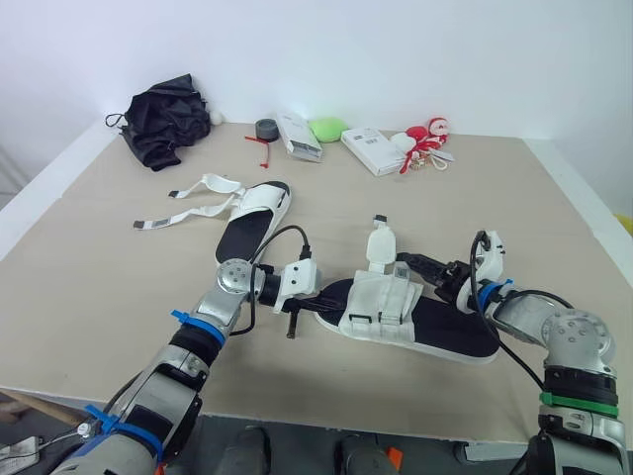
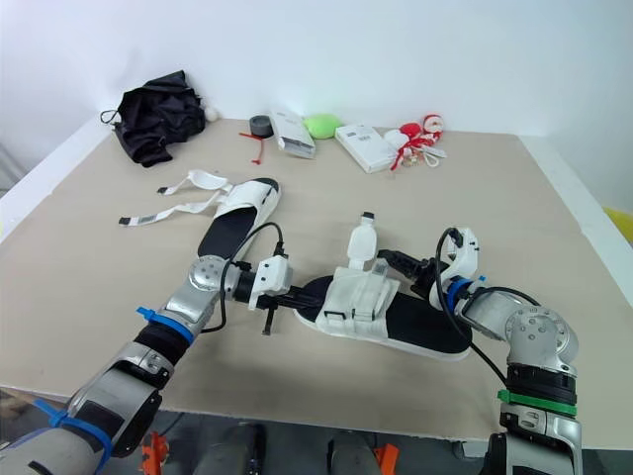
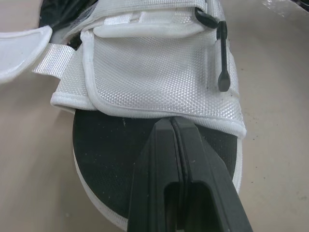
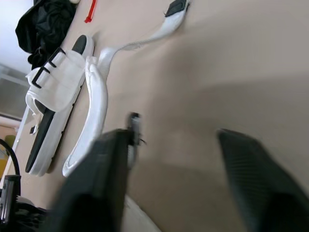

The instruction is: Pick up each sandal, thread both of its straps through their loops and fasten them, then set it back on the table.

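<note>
Left gripper (image 3: 172, 121) jaws meet over sandal (image 3: 159, 67) footbed.

Bright, even overhead light across the counter (image 1: 99, 247); far wall pale and near washed out, no hard glare on the matte top. Shadows soft and short, a thin dark edge under the near sandal (image 1: 435, 332). Right wrist view: right gripper (image 4: 173, 133) close to the lens, blurred, broad soft shadow bands beyond.
</note>
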Controlling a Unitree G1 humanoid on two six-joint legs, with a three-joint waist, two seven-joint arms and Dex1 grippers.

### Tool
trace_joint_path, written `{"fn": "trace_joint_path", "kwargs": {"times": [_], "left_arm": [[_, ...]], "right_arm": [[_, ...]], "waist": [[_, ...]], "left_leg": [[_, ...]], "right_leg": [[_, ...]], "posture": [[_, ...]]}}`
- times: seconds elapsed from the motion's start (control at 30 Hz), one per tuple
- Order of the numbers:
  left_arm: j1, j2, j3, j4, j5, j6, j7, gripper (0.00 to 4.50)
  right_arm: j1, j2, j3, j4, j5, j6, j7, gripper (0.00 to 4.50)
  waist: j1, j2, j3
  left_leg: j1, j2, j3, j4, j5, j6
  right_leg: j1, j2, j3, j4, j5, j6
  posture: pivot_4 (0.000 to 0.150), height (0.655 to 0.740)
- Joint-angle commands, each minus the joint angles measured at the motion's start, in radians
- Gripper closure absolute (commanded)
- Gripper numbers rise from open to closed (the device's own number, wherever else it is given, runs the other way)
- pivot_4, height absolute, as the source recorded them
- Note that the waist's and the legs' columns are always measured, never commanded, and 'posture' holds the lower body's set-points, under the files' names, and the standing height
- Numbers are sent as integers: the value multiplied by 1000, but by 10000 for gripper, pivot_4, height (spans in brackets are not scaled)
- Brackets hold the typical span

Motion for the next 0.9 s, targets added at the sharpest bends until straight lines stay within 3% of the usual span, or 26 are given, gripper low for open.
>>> {"fn": "trace_joint_path", "kwargs": {"times": [0.03, 0.27, 0.47, 0.7, 0.9], "left_arm": [[46, 9, -55, 76, 73, 42, -1, 45000], [42, 3, -57, 84, 76, 37, -1, 45000], [37, 4, -50, 81, 73, 30, 5, 45000], [18, 26, -19, 61, 58, 30, 7, 45000], [-2, 39, -10, 9, 40, 54, -9, 45000]], "right_arm": [[-40, -19, -31, -29, 18, 23, 27, 4931], [-229, -157, -24, 87, 15, 91, 183, 4931], [-405, -241, 200, 257, -167, 130, 375, 4931], [-540, -254, 458, 486, -415, 33, 673, 4931], [-622, -189, 517, 625, -522, -41, 846, 4931]], "waist": [[0, 0, 0], [2, 2, 1], [1, 1, 1], [3, 1, 2], [1, 2, 3]], "left_leg": [[0, 0, -1, -1, 0, 0], [0, -1, 0, -1, 0, 0], [0, -1, 2, -2, 1, 1], [-3, -2, 4, -2, 1, 1], [-4, 0, 6, -2, 1, 1]], "right_leg": [[0, 2, 0, 0, 0, 2], [0, 1, 2, 0, -1, 2], [0, -1, 2, -1, -1, 1], [-3, -3, 2, -1, 2, 1], [-7, 0, 1, -1, 5, 5]], "posture": [[1500, 7380], [1500, 7380], [1500, 7380], [1500, 7380], [1500, 7380]]}}
